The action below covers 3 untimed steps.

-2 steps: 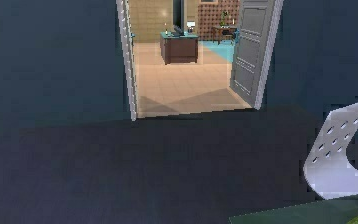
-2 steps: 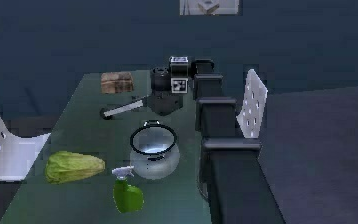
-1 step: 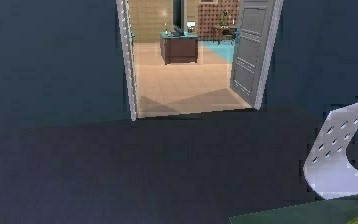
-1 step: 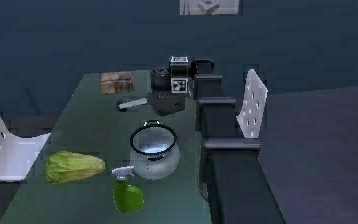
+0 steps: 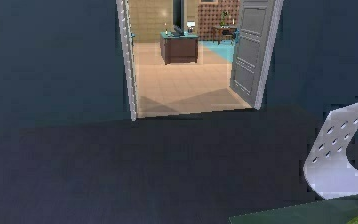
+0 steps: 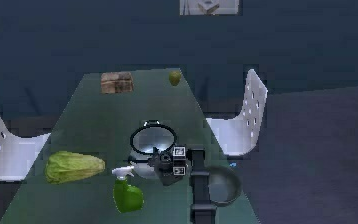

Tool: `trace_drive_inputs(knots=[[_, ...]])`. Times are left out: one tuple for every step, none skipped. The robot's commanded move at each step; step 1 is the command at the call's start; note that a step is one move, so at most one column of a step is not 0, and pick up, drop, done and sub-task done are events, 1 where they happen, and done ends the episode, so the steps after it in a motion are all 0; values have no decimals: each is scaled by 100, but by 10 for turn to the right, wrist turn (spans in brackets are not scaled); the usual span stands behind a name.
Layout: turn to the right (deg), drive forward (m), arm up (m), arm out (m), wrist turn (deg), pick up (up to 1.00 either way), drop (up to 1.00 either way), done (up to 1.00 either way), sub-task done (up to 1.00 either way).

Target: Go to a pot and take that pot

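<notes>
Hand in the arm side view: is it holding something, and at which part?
It cannot be told: the hand shows against a round pot that stands on the table.

- The long dark green bench (image 6: pixel 97 120) runs from its near edge to a far end.
- At the far end lie a brown loaf-like block (image 6: pixel 117 83) and, towards the far right corner, a small green round fruit (image 6: pixel 174 77).
- Around the middle stands a round dark-rimmed vessel (image 6: pixel 152 138).
- By the left edge lies a lettuce (image 6: pixel 74 166), with a bright green lump (image 6: pixel 128 196) closer to the near edge.
- At the right edge sits a dark round dish (image 6: pixel 224 186).
</notes>
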Motion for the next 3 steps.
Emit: trace_drive_inputs(knots=[[0,0,0,0,0,100,0,0,0],[0,0,10,0,0,0,0,0,0],[0,0,0,0,0,0,0,100,0]])
